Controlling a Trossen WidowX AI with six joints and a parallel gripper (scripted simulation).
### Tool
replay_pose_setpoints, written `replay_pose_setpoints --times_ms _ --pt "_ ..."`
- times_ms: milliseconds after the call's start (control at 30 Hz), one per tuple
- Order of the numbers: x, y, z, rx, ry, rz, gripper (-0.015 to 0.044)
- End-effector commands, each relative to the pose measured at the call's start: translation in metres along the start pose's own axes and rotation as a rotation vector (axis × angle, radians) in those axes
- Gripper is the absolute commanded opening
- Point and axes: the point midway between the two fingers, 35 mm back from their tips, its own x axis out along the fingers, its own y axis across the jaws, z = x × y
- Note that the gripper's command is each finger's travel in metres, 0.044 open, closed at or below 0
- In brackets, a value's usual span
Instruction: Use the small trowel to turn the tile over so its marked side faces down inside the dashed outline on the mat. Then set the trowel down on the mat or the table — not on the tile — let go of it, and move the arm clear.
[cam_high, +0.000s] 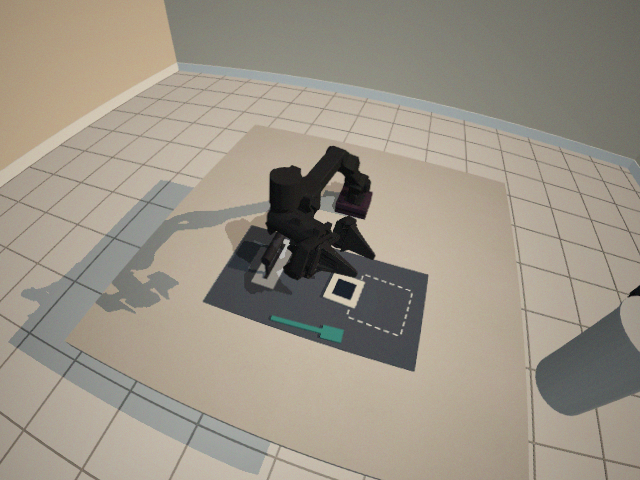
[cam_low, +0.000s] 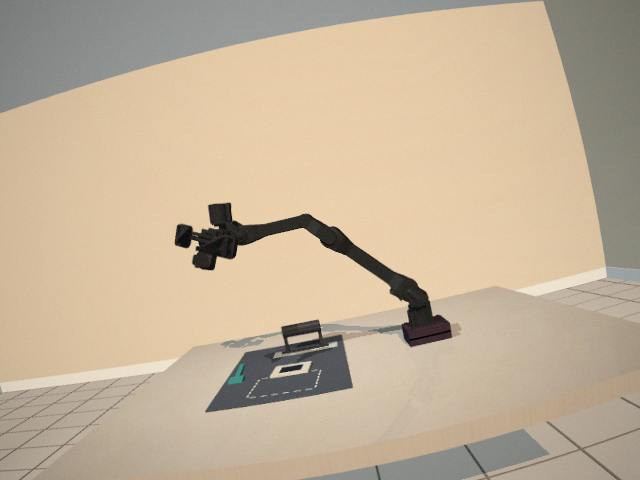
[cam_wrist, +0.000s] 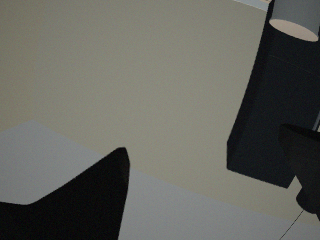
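Observation:
The tile (cam_high: 344, 289) (cam_low: 291, 368) lies flat on the mat, a dark square showing on its cream top. It overlaps one side of the dashed outline (cam_high: 400, 334) and lies mostly outside it. A tool like a small trowel, with a light plate (cam_high: 265, 280) (cam_low: 279, 355) and a raised dark bar handle (cam_low: 301, 328), rests on the mat beside the tile. A flat teal tool (cam_high: 331, 333) (cam_low: 236, 381) with a thin handle lies near the mat's edge. My gripper (cam_high: 364, 265) (cam_wrist: 207, 144) is open and empty, high above the table; its wrist view shows neither tile nor tools.
The dark mat (cam_high: 382, 346) (cam_low: 330, 382) lies on the beige table (cam_high: 439, 217). The arm's purple base (cam_high: 360, 206) (cam_low: 427, 330) stands beyond the mat. A large grey cylinder (cam_high: 584, 366) is at the right of the top view. A dark block (cam_wrist: 267, 105) shows in the wrist view.

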Motion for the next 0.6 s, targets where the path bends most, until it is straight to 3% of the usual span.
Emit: replay_pose_setpoints --times_ms 0,333,567 --pt "0.0000 0.0000 0.0000 0.000 0.000 0.000 0.0374" --pt "0.0000 -0.0001 0.0000 0.000 0.000 -0.001 0.0111" --pt "0.0000 -0.0001 0.0000 0.000 0.000 -0.001 0.0100"
